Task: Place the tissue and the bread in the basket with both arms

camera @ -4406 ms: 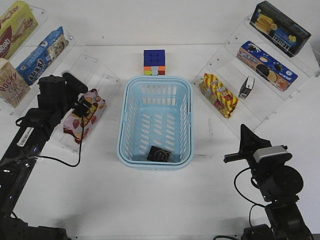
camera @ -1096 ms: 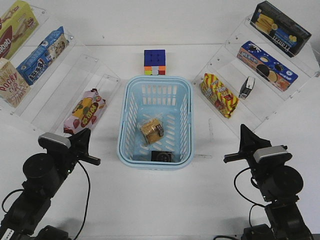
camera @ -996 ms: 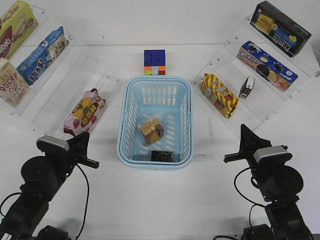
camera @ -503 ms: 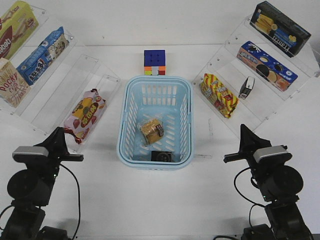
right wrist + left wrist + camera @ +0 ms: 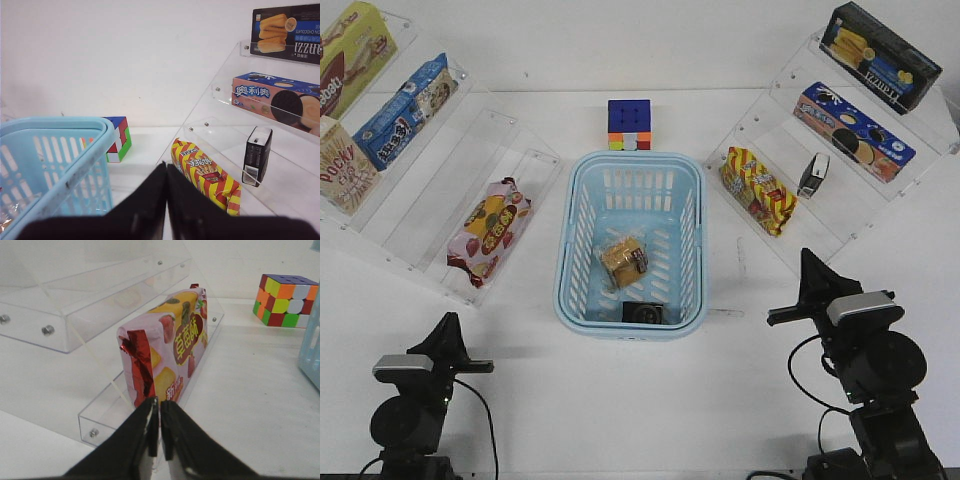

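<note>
The light blue basket (image 5: 566,250) stands mid-table. The wrapped bread (image 5: 624,260) lies on its floor. A black tissue pack (image 5: 642,313) lies at its near end. A second, alike pack (image 5: 813,175) stands on the right shelf and shows in the right wrist view (image 5: 256,155). My left gripper (image 5: 448,335) is low at the near left, shut and empty, pointing at a pink snack bag (image 5: 167,350). My right gripper (image 5: 810,275) is shut and empty, right of the basket, whose rim shows in the right wrist view (image 5: 55,150).
A Rubik's cube (image 5: 629,124) sits behind the basket. Clear acrylic shelves on both sides hold snack boxes. The pink bag (image 5: 488,232) lies on the lowest left shelf, a red-and-yellow bag (image 5: 757,190) on the lowest right shelf.
My left arm has pulled back toward the near left edge and dropped lower. The bread and the tissue pack stay in the basket. The right arm has not moved.
</note>
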Robot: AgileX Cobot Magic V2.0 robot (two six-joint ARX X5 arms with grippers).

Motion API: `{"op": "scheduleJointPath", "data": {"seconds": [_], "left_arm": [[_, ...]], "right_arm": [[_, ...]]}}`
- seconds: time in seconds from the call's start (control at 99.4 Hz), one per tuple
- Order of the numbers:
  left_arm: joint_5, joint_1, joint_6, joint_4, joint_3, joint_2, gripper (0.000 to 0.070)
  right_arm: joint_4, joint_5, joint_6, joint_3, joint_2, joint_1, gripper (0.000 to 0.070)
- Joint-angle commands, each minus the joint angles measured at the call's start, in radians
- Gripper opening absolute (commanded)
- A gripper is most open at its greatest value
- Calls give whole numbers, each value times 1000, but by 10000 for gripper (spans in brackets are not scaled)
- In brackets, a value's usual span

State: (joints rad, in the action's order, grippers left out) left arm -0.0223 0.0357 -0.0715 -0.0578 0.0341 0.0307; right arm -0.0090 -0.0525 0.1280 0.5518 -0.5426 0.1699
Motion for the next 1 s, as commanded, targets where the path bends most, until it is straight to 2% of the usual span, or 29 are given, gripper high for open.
{"op": "scheduleJointPath", "data": {"seconds": [0.0,0.282,0.986], "left_arm": [[4,-4,-20,-19,-19,-24,0],[3,-4,7,58,-21,-28,1],[4,-3,7,57,-20,-26,1]], "right_arm": [[16,1,6,10,-1,3,0],[17,1,6,10,-1,3,0],[17,1,6,10,-1,3,0]]}}
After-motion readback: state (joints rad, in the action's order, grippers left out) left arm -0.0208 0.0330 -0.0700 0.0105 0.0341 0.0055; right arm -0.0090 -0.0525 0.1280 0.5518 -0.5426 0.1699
